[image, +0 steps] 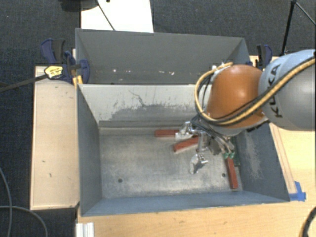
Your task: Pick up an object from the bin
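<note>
Jaws hang low over the floor of the grey bin (90, 147), at three o'clock from its middle; whether they stand wide or narrow I cannot tell. Closest, at eleven o'clock from them and just beside, lies a reddish-brown stick (183, 146). A second stick (165, 132) lies farther out at ten o'clock, near the back wall. A third stick (232, 176) lies at four o'clock by the right wall, something green (229, 155) at its upper end. Above sits the arm's orange cover (234, 95), looped with cables.

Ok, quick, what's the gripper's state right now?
Gripper: cannot be told. It is low in the bin, right beside a red bar.
</note>
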Tool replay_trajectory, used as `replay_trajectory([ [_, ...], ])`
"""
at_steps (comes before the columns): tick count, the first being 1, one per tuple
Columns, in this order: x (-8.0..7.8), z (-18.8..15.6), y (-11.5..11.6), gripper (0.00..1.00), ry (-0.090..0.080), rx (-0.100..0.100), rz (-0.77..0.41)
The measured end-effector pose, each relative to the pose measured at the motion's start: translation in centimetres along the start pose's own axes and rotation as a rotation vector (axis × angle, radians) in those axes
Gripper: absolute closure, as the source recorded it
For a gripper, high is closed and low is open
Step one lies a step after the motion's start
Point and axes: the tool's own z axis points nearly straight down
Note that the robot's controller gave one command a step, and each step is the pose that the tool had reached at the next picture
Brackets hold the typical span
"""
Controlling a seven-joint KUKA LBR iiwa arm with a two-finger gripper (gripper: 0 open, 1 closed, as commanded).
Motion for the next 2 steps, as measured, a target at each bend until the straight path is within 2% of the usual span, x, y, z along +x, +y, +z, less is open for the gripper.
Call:
replay_trajectory([
  [1,-0.7,4.6,-1.1,0.0,0.0,0.001,0.048],
  [2,-5.3,7.1,-5.7,1.0,0.0,-0.005,-0.168],
])
